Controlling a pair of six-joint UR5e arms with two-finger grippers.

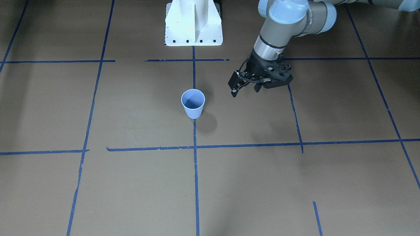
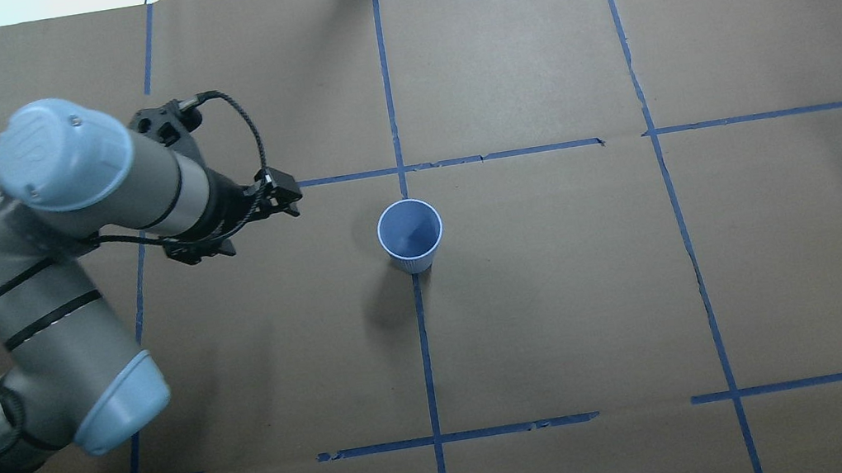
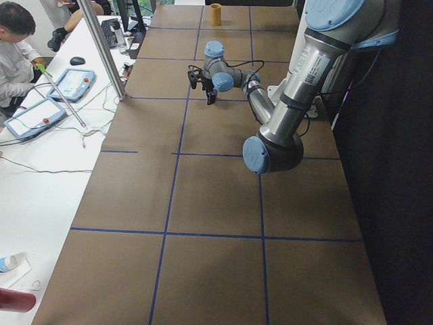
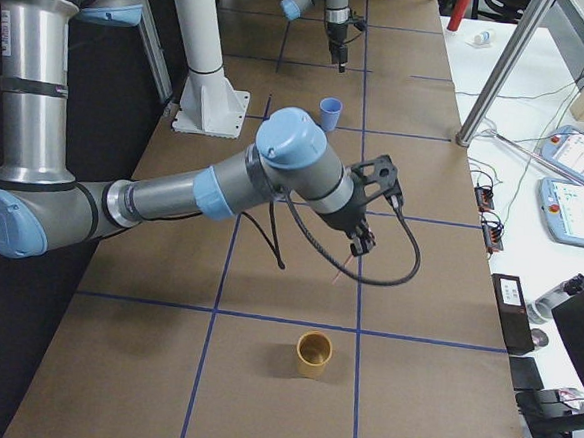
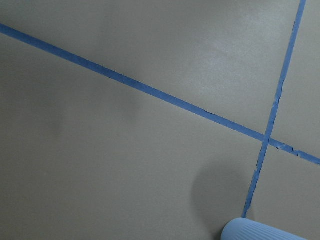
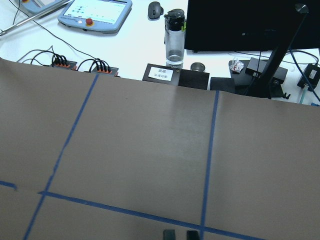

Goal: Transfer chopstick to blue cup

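The blue cup [image 1: 193, 103] stands upright and empty at the table's middle; it also shows in the overhead view [image 2: 410, 234], the right side view [image 4: 330, 111] and the left wrist view's bottom edge [image 5: 265, 231]. My left gripper [image 1: 246, 89] hovers open and empty beside the cup, on my left of it [image 2: 288, 199]. My right gripper [image 4: 360, 246] shows only in the right side view and, as two close fingertips [image 6: 170, 234], in its wrist view. A thin pale chopstick [image 4: 342, 271] hangs slanted below it, above the table.
A brown cup [image 4: 313, 355] stands upright near the table's right end, in front of my right gripper. The white robot base [image 1: 193, 23] stands behind the blue cup. Blue tape lines cross the brown table. Operators' desks with pendants and cables lie past the far edge.
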